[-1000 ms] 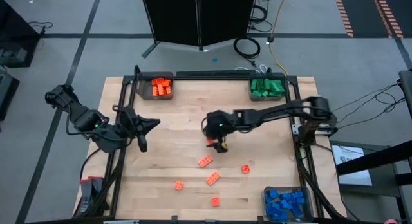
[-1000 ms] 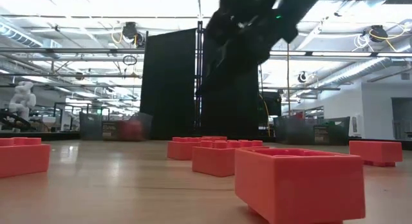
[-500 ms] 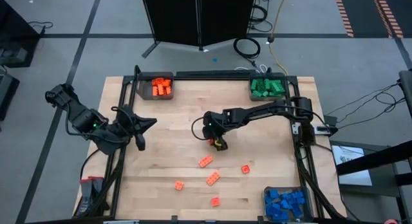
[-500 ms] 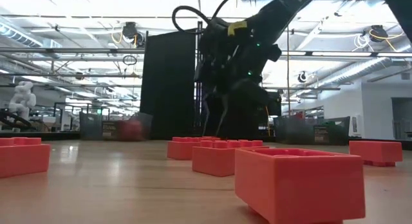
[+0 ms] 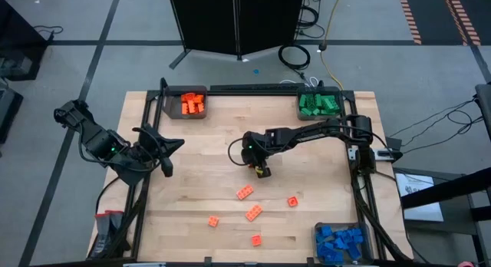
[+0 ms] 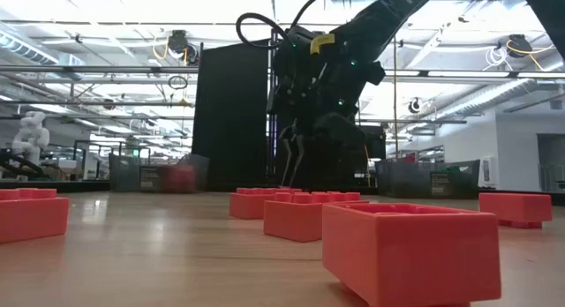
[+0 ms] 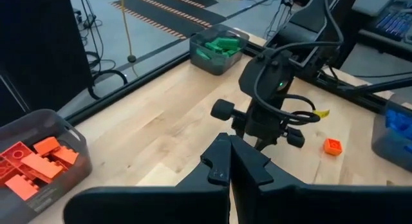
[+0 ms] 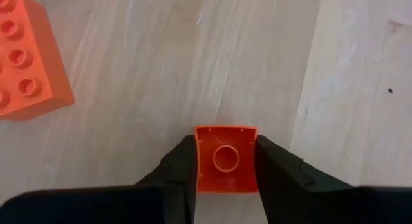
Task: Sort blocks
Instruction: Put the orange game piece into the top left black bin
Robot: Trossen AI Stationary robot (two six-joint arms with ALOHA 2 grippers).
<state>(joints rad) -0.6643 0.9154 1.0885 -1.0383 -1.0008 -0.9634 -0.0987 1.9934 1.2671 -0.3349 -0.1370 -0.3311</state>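
Clamping right gripper (image 8: pixel 225 169) fingers on a small orange block (image 8: pixel 225 158) mid-table; resting left gripper (image 7: pixel 230 161) fingers together at the left edge.

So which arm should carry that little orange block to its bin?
The right one. The right gripper already pinches the orange block mid-table; the left gripper sits shut at the table's left edge.
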